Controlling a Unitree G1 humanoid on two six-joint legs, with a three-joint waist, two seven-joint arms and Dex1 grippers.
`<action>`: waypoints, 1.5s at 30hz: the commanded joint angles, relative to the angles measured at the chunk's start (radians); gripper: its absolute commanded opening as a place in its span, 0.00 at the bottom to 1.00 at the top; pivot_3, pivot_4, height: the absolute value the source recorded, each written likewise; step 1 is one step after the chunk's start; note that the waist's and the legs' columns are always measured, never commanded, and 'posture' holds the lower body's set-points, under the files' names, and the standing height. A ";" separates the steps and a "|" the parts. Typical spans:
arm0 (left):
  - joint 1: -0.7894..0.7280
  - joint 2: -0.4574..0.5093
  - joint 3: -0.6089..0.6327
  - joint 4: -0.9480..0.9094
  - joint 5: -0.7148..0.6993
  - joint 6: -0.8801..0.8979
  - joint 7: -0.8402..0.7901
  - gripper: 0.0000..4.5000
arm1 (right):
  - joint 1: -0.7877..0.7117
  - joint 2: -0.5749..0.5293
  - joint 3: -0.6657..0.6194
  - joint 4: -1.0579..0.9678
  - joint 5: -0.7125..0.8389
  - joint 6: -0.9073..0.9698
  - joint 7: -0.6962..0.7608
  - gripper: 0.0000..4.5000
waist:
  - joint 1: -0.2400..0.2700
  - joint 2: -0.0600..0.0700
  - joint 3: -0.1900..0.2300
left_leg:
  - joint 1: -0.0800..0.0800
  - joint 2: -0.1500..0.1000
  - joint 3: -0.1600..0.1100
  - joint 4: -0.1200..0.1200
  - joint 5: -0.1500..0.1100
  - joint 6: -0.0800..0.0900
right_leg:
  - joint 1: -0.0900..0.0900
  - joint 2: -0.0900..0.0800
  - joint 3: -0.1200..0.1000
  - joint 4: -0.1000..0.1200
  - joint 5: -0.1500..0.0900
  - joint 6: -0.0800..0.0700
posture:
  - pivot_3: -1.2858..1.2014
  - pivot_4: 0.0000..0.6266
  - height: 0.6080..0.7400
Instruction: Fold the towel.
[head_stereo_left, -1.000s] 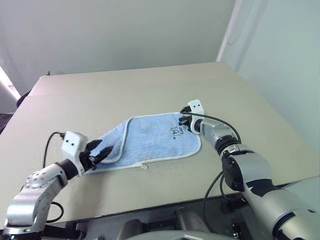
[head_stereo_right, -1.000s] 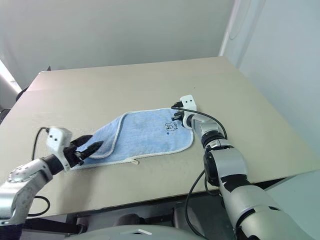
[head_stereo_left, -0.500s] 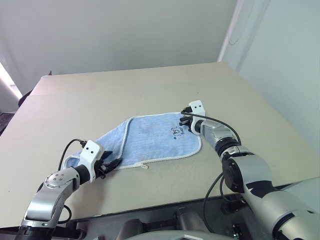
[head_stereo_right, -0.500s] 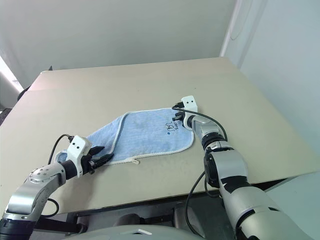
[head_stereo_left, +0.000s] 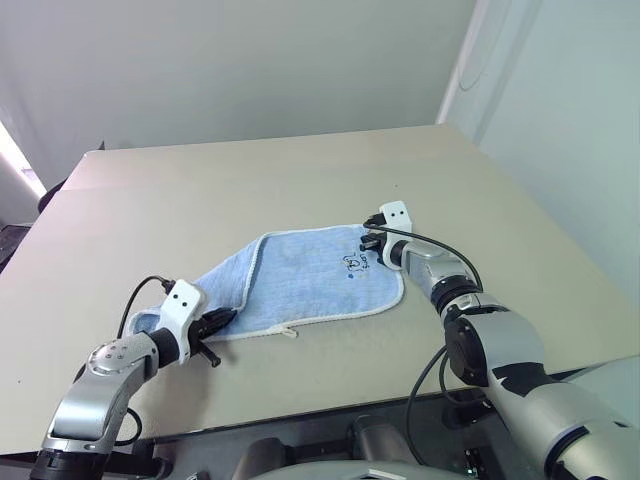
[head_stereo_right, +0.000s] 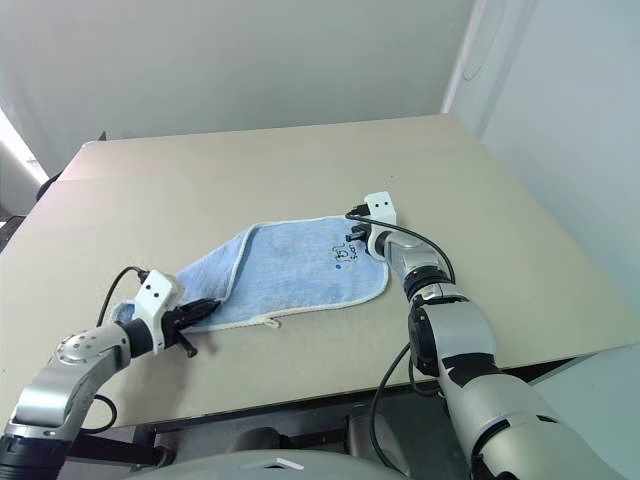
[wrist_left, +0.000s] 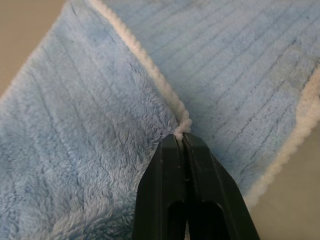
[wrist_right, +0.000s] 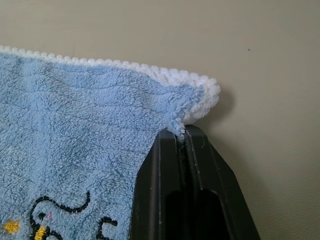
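Note:
The towel (head_stereo_left: 310, 280) is light blue with white piping and lies on the table, its left part folded over into a point. A dark embroidered mark (head_stereo_left: 352, 262) sits near its far right corner, and a white loop (head_stereo_left: 287, 333) hangs off the near edge. My left gripper (head_stereo_left: 226, 318) is shut on the white piped edge (wrist_left: 181, 125) at the towel's near left part. My right gripper (head_stereo_left: 367, 240) is shut on the far right corner (wrist_right: 181, 129), with the cloth pinched between the black fingers (wrist_right: 165, 170).
The beige table (head_stereo_left: 300, 185) stretches wide behind and beside the towel. Its near edge (head_stereo_left: 330, 405) runs just in front of my arms. A grey wall stands at the back and a white wall on the right.
My left gripper sank to the table beside the towel's near left edge and shut on the piping. The right gripper kept its hold in the same place.

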 joint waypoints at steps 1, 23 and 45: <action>-0.049 0.014 0.117 -0.013 -0.066 0.019 0.013 0.01 | 0.003 -0.013 -0.012 -0.031 0.005 -0.032 -0.005 0.00 | 0.001 0.000 0.000 | 0.000 0.000 0.000 0.000 0.000 0.000 | 0.000 0.000 0.000 0.000 0.000 0.000 | 0.52 0.00 1.00; -1.013 0.042 0.144 1.159 0.220 -0.537 0.335 0.01 | -0.178 -0.050 -0.102 -0.036 0.065 -0.442 0.024 0.00 | 0.001 -0.001 0.000 | -0.004 -0.002 -0.002 -0.002 0.001 -0.002 | -0.004 -0.002 -0.003 -0.001 0.001 0.001 | 0.52 0.00 1.00; -0.083 0.140 0.421 0.314 -0.155 -0.514 -0.080 0.01 | 0.497 -0.142 -0.132 -0.843 0.462 -0.227 0.575 0.00 | 0.023 0.001 -0.002 | -0.012 -0.001 0.001 -0.013 0.003 -0.005 | -0.015 -0.005 -0.003 -0.001 0.001 -0.001 | 0.52 0.00 1.00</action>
